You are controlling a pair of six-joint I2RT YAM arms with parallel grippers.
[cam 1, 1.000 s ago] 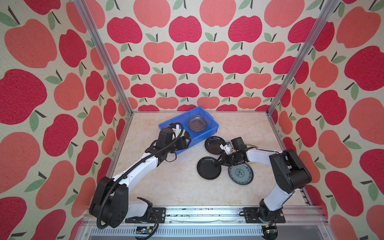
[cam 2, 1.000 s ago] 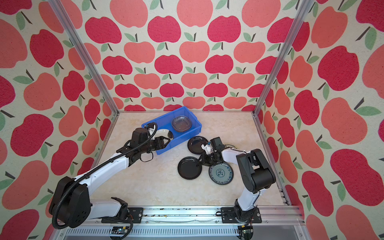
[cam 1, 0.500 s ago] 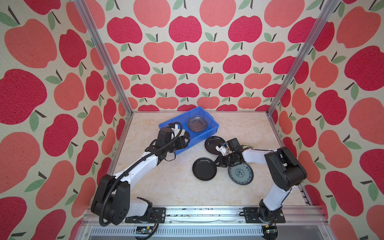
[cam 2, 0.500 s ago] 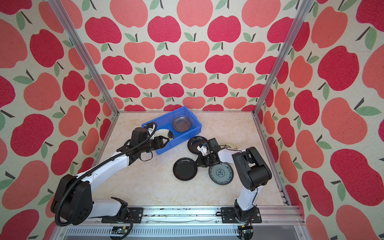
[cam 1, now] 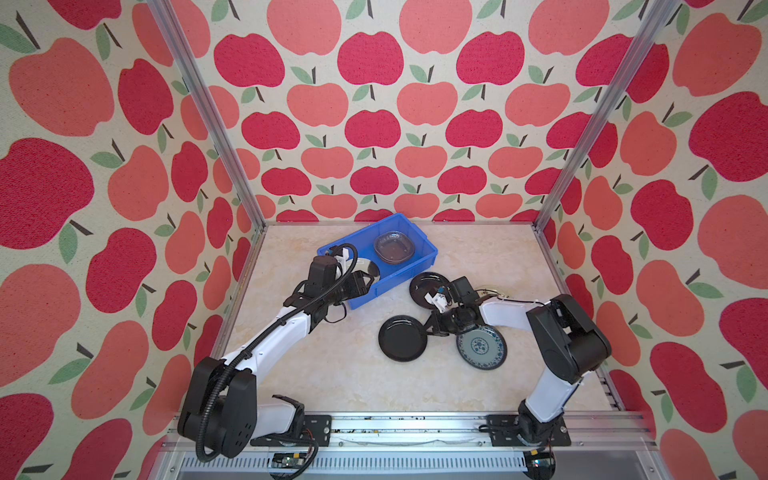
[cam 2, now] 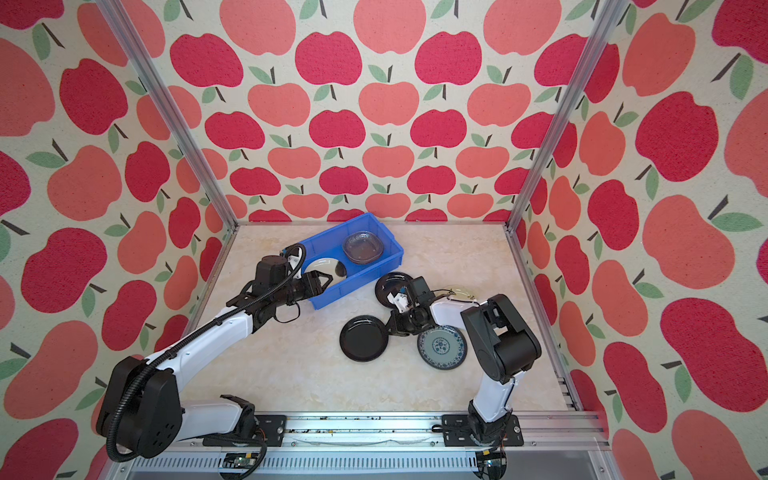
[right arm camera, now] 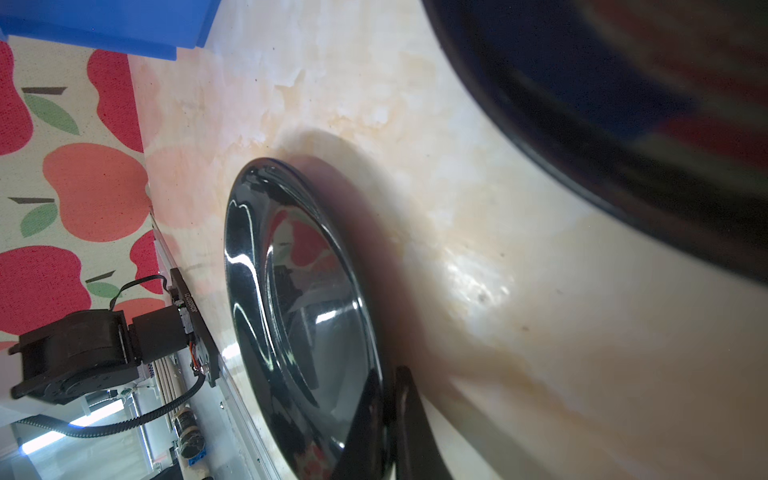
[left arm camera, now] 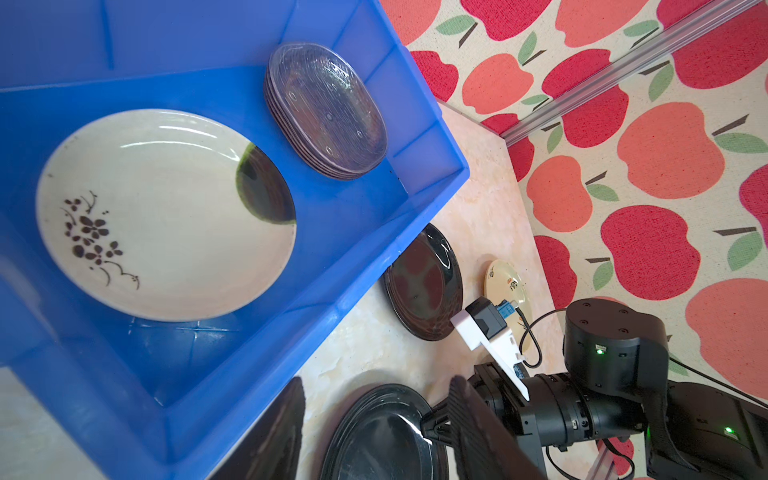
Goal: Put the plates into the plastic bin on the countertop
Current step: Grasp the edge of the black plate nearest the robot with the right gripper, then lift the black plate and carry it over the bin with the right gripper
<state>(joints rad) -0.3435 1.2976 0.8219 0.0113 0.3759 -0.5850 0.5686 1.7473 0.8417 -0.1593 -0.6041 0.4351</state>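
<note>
Blue plastic with low walls, the plastic bin (cam 1: 386, 291) sat askew on the countertop (cam 1: 332, 386). Inside it, at the end nearer the right arm, lay a stack of clear glass plates (cam 1: 395, 248). Beside the stack, in the bin's other half, lay a white plate (left arm camera: 166, 212) with a dark blotch and a small flower sprig. The left gripper (cam 2: 323, 279) hung over the bin's near wall at the white plate's end, its fingers spread apart with nothing between them.

Four more plates were outside the bin, on its robot side. The black plate (cam 1: 402, 344) was well apart from the bin's near wall, and the right gripper (right arm camera: 388, 415) was clamped on its rim, one finger above and one beneath. A heavy shadow lay under this plate in the right wrist view, but it could not be told whether the plate was clear of the surface. The second black plate (cam 1: 417, 282) lay just beside the bin's right corner. The blue-and-white patterned plate (cam 1: 482, 348) lay farther from the bin than either black one. The cream plate (left arm camera: 503, 276) lay beyond the second black plate from the bin, and the right arm hid most of it in both top views.
</note>
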